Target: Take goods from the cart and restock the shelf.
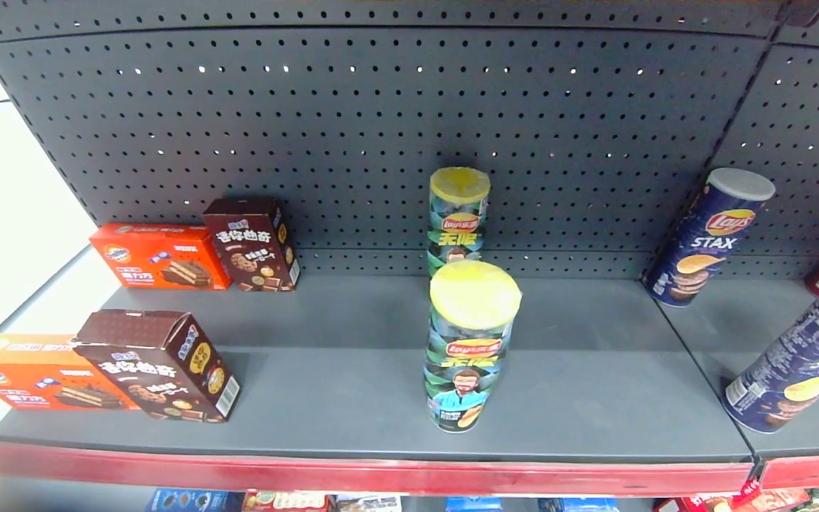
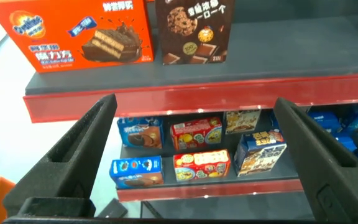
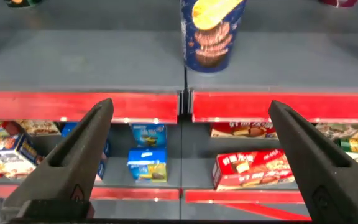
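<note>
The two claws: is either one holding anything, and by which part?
Nothing is held: the left gripper and the right gripper are both open, with nothing between their fingers.

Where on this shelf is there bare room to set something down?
Widest bare shelf lies between the brown boxes and the green cans. Another patch runs from those to the blue cans. Orange boxes crowd the left end.

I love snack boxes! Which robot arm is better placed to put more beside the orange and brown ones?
Probably left. The left gripper, open, faces the orange box and brown box at the shelf front, while the right gripper faces a dark blue can farther right.
</note>
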Controlling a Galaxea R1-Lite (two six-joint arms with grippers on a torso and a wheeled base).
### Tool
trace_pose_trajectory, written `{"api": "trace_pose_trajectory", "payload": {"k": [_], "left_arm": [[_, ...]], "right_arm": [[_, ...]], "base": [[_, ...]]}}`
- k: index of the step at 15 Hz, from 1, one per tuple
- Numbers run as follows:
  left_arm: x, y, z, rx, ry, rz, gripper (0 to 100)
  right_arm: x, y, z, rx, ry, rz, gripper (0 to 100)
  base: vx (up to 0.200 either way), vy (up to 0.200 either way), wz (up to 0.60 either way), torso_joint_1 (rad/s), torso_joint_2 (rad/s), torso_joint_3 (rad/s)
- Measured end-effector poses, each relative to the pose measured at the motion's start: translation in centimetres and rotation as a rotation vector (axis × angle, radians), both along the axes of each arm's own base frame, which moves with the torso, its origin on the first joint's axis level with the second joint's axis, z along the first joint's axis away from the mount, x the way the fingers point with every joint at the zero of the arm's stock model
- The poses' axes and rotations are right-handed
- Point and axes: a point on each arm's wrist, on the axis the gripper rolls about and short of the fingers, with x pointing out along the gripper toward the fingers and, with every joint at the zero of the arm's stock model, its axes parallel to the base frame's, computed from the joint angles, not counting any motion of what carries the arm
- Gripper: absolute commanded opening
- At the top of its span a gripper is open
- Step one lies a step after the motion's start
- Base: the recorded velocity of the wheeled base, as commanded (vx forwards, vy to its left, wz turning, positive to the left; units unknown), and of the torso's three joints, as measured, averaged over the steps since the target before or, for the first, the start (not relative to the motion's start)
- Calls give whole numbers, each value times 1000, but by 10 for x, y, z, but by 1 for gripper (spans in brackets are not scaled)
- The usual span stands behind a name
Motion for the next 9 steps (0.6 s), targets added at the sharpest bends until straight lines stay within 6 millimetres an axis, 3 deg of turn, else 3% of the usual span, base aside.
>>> {"api": "trace_pose_trajectory", "payload": {"k": [9], "left_arm": [[0,0,0,4,-1,-1,100]], "right_arm": [[0,0,0,0,0,2,100]], "base": [[0,0,0,0,0,0]]}}
